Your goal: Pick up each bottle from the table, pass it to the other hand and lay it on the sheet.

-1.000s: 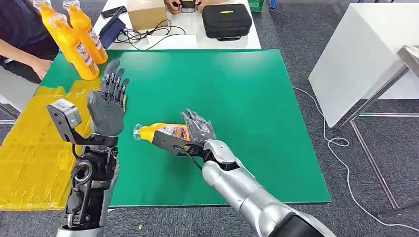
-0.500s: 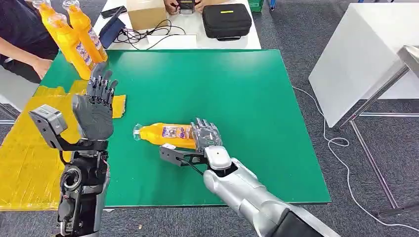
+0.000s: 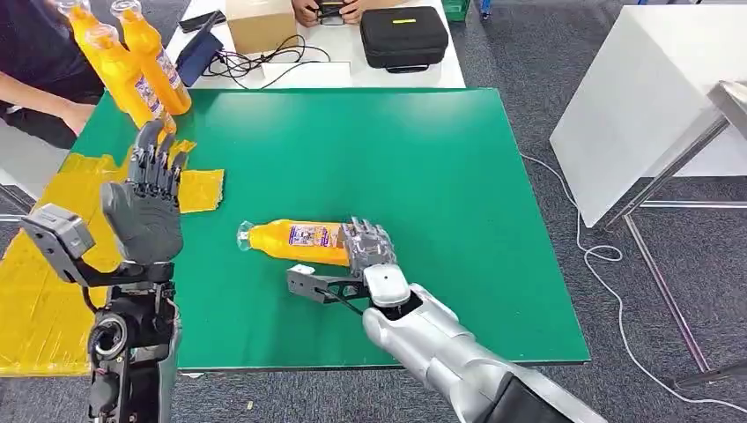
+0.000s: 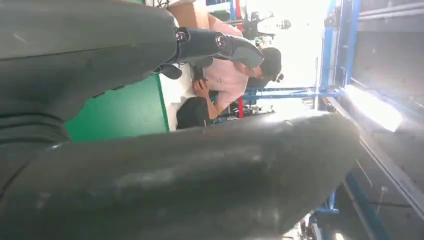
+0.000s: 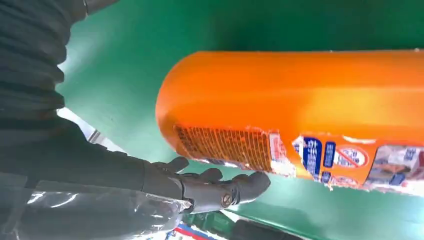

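An orange bottle (image 3: 295,240) with a printed label lies on its side on the green table (image 3: 423,159), cap toward the yellow sheet (image 3: 44,291). My right hand (image 3: 366,247) sits at the bottle's base end with its fingers spread. In the right wrist view the bottle (image 5: 300,100) lies just beyond the fingers (image 5: 220,190), with a gap of green between them. My left hand (image 3: 145,207) is raised upright and open above the sheet's edge, holding nothing. In the left wrist view the left hand (image 4: 150,170) looms close and dark.
Three more orange bottles (image 3: 132,62) stand at the table's far left corner beside a seated person (image 3: 35,62). A loose yellow piece (image 3: 201,189) lies on the green. Behind are a cardboard box (image 3: 260,22), cables and a black case (image 3: 403,37). A white table (image 3: 652,106) stands at right.
My left hand has drawn back to the left over the sheet. My right hand has come down at the bottle's base end, and the bottle now lies flat.
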Controlling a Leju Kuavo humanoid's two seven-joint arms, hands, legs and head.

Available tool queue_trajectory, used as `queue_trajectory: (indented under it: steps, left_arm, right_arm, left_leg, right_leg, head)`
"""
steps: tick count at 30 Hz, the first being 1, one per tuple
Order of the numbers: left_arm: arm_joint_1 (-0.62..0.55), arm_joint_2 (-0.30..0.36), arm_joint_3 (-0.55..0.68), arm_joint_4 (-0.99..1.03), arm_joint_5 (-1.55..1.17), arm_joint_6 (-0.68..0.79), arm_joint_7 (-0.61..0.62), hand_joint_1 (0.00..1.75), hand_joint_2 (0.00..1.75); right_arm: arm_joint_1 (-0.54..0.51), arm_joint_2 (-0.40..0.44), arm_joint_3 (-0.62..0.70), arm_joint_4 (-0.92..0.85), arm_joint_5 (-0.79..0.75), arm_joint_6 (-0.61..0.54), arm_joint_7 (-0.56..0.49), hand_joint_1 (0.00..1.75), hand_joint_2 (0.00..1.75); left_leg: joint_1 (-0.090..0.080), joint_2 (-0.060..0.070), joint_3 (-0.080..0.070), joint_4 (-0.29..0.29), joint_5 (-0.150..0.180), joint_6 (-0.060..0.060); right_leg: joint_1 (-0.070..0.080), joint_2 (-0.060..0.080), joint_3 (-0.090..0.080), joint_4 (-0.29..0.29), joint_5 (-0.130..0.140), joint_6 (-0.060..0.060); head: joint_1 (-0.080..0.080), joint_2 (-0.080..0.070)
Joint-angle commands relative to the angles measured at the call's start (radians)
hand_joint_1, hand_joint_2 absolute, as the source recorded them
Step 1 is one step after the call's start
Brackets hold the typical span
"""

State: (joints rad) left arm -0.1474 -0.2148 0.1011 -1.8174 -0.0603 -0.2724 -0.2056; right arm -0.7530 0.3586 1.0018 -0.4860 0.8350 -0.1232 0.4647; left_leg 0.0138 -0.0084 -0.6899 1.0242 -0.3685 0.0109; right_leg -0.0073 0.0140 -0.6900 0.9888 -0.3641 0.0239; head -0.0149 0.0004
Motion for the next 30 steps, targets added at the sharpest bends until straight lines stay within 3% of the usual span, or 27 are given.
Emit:
queue_trajectory:
  steps: [1,2,3,11,13,14,17,18,25,26,29,30]
  left_arm:
    - [0.023,-0.016,0.051,-0.003,-0.004,-0.015,-0.012,0.0,0.0]
    - [0.024,-0.017,0.05,-0.004,-0.004,-0.016,-0.014,0.0,0.0]
    - [0.025,-0.018,0.05,-0.006,-0.004,-0.017,-0.015,0.0,0.0]
    - [0.026,-0.019,0.049,-0.006,-0.004,-0.017,-0.015,0.0,0.0]
    - [0.026,-0.019,0.049,-0.006,-0.004,-0.017,-0.015,0.0,0.0]
    - [0.026,-0.019,0.049,-0.006,-0.004,-0.017,-0.015,0.0,0.0]
    - [0.026,-0.019,0.049,-0.006,-0.004,-0.017,-0.015,0.0,0.0]
    - [0.026,-0.019,0.049,-0.006,-0.004,-0.017,-0.015,0.0,0.0]
    - [0.026,-0.019,0.049,-0.006,-0.004,-0.017,-0.015,0.0,0.0]
    - [0.026,-0.019,0.049,-0.006,-0.004,-0.017,-0.015,0.0,0.0]
    - [0.026,-0.019,0.049,-0.006,-0.004,-0.017,-0.015,0.0,0.0]
    - [0.026,-0.019,0.049,-0.006,-0.004,-0.017,-0.015,0.0,0.0]
  right_arm:
    - [-0.046,-0.01,0.075,0.057,-0.025,0.046,0.008,0.0,1.75]
    - [-0.046,-0.01,0.074,0.066,-0.024,0.041,0.003,0.0,1.75]
    - [-0.046,-0.01,0.072,0.075,-0.026,0.045,0.003,1.64,1.75]
    - [-0.043,-0.01,0.072,0.078,-0.026,0.046,0.003,1.64,1.75]
    - [-0.043,-0.01,0.072,0.078,-0.026,0.046,0.003,1.64,1.75]
    - [-0.043,-0.01,0.072,0.078,-0.026,0.046,0.003,1.64,1.75]
    - [-0.043,-0.01,0.072,0.078,-0.026,0.046,0.003,1.64,1.75]
    - [-0.043,-0.01,0.072,0.078,-0.026,0.046,0.003,1.64,1.75]
    - [-0.043,-0.01,0.072,0.078,-0.026,0.046,0.003,1.64,1.75]
    - [-0.043,-0.01,0.072,0.078,-0.026,0.046,0.003,1.64,1.75]
    - [-0.043,-0.01,0.072,0.078,-0.026,0.046,0.003,1.64,1.75]
    - [-0.043,-0.01,0.072,0.078,-0.026,0.046,0.003,1.64,1.75]
  left_leg:
    - [0.0,0.0,0.003,-0.001,-0.001,0.0]
    - [-0.001,0.0,0.007,0.0,-0.003,0.0]
    - [0.0,0.0,0.006,0.0,-0.002,0.0]
    - [0.0,-0.001,0.004,-0.001,-0.001,0.0]
    - [-0.001,-0.001,0.011,-0.001,-0.003,0.0]
    - [0.0,-0.001,0.004,-0.001,0.0,0.0]
    - [0.0,0.0,0.006,-0.001,-0.001,0.0]
    - [0.0,0.0,0.014,-0.001,-0.004,0.0]
    - [0.0,-0.001,0.009,-0.001,-0.001,0.0]
    - [-0.001,-0.001,0.015,-0.002,-0.003,0.0]
    - [0.0,-0.001,0.011,-0.001,-0.002,0.0]
    - [0.0,-0.001,0.015,-0.002,-0.003,0.0]
  right_leg:
    - [0.0,-0.001,0.003,0.0,-0.001,0.0]
    - [0.0,-0.001,0.007,0.001,-0.003,0.0]
    - [0.0,-0.001,0.005,0.0,-0.002,0.0]
    - [0.0,-0.002,0.004,-0.001,-0.001,0.0]
    - [0.0,-0.003,0.011,0.0,-0.004,-0.001]
    - [0.0,-0.002,0.004,-0.001,-0.001,0.0]
    - [0.0,-0.001,0.006,-0.001,-0.001,0.0]
    - [0.0,-0.003,0.013,-0.001,-0.004,-0.001]
    - [0.0,-0.002,0.009,-0.001,-0.003,-0.002]
    - [0.0,-0.003,0.015,-0.001,-0.005,-0.002]
    - [0.0,-0.003,0.01,-0.001,-0.002,-0.001]
    - [0.0,-0.004,0.015,-0.001,-0.004,-0.001]
  head:
    - [0.0,0.0]
    - [0.0,0.0]
    - [0.0,0.0]
    - [0.0,0.0]
    - [0.0,0.0]
    - [0.0,0.0]
    - [0.0,0.0]
    - [0.0,0.0]
    - [0.0,0.0]
    - [0.0,0.0]
    - [0.0,0.0]
    - [0.0,0.0]
